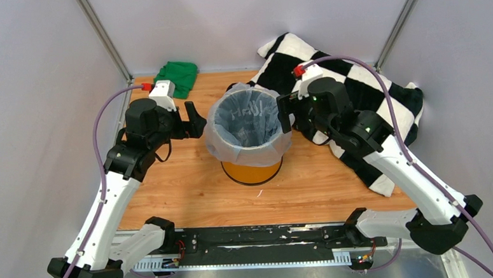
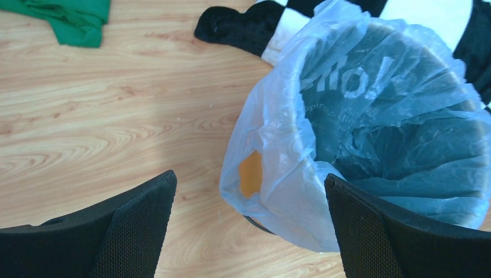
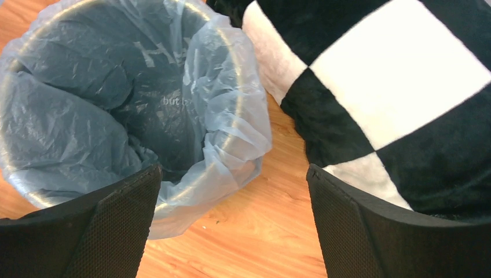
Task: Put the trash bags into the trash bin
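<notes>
Top external view: the trash bag (image 1: 249, 116) is seen lining the trash bin (image 1: 252, 172) in the middle of the desk (image 1: 189, 193), its edge draped over the rim. The task is judged essentially done. Both pairs of jaws are spread wide and empty, one flanking each side of the bin, so only withdrawal seems left.
</notes>
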Robot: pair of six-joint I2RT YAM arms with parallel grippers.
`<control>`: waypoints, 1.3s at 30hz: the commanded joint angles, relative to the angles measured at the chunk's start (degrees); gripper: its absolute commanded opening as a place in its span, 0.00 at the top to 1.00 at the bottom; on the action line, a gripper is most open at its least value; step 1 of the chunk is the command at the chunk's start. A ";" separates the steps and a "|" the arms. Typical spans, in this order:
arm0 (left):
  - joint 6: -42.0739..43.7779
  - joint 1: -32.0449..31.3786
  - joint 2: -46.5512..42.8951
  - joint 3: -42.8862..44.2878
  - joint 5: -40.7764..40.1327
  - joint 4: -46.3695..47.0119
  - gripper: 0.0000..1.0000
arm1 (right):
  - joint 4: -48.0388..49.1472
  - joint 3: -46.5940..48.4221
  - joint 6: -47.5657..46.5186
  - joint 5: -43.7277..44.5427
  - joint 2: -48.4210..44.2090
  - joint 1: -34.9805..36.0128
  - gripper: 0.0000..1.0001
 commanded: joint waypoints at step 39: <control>-0.20 0.24 -0.69 1.39 0.98 3.19 0.00 | 17.95 -14.93 3.63 5.14 -13.75 -1.15 0.00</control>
